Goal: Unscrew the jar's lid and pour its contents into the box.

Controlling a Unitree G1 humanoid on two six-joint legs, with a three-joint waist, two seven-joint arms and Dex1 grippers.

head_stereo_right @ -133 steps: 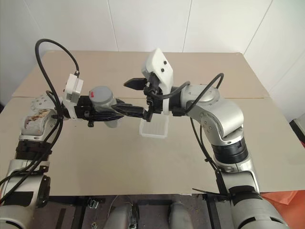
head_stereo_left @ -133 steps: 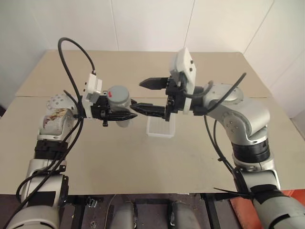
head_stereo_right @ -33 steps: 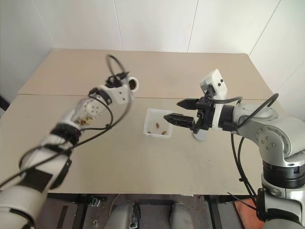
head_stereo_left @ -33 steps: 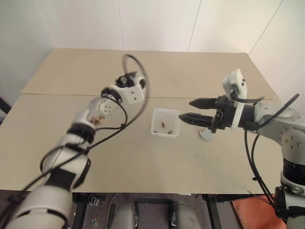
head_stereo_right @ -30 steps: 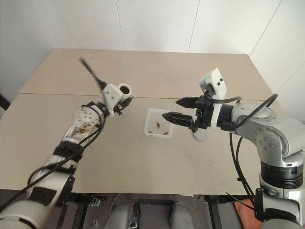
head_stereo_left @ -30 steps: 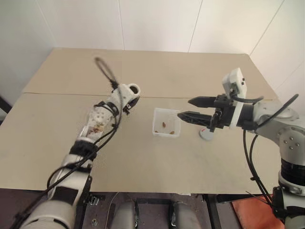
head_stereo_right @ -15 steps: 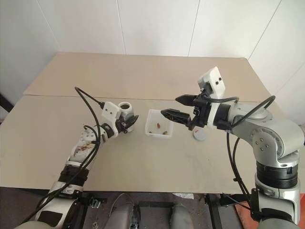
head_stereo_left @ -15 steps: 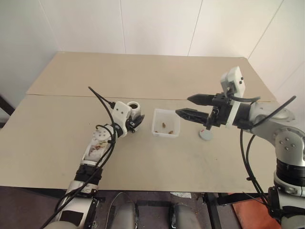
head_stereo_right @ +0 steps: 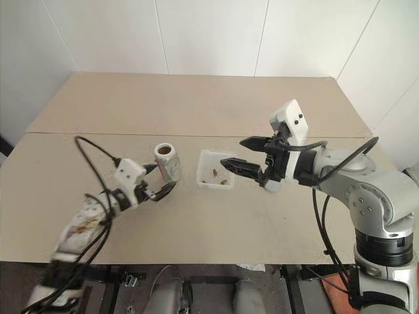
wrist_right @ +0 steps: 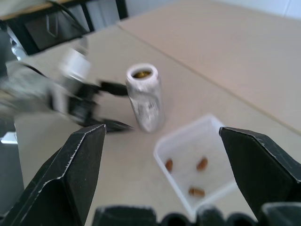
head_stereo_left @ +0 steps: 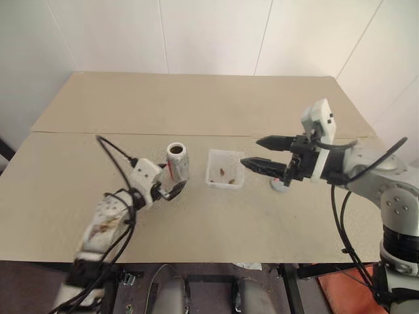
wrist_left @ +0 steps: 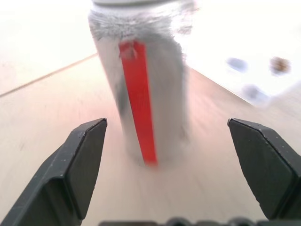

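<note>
Head-camera frames put the jar (head_stereo_left: 177, 161) upright and uncapped on the tan surface (head_stereo_left: 196, 104), a little left of centre, with a red stripe down its side. Just right of it sits the box (head_stereo_left: 225, 169), holding the contents (head_stereo_left: 226, 173), a few brown pieces. The left pincer (head_stereo_left: 171, 190) lies just below the jar in the frame, its fingers spread wide and off the jar. The right pincer (head_stereo_left: 256, 152) hovers at centre right beside the box, its fingers apart and empty. The lid (head_stereo_left: 279, 185) lies flat on the surface under that arm.

Left wrist view: the jar (wrist_left: 141, 84) stands between the two spread black fingers (wrist_left: 77, 165), touching neither.

Right wrist view: the open-mouthed jar (wrist_right: 145, 96) stands at centre, the box (wrist_right: 197, 160) beside it with three pieces (wrist_right: 201, 164) inside, and the left pincer (wrist_right: 109, 107) gapes next to the jar.
</note>
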